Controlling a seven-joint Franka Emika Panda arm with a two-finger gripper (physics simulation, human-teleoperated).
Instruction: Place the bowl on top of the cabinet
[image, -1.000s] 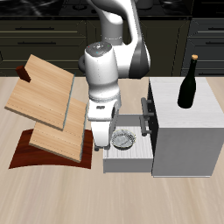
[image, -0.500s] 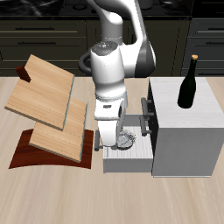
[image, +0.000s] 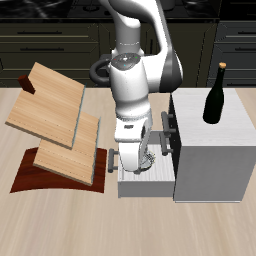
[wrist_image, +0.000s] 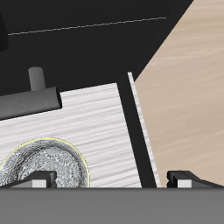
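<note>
Clearly above the open drawer (image: 140, 180) of the cabinet (image: 210, 140), with the gripper (image: 136, 163) spread wide and holding nothing; fingertips (wrist_image: 39, 181) visible well apart in the wrist view. Sits in that drawer, the bowl (wrist_image: 42, 163), offset toward one finger rather than centred between the two, so probably needs a small sideways shift before descending over the rim; stands on the cabinet top a black bottle (image: 215, 95), to be avoided later.

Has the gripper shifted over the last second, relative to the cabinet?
Yes. The gripper has moved sideways toward the cabinet and now hangs over the open drawer, right above the bowl.
</note>
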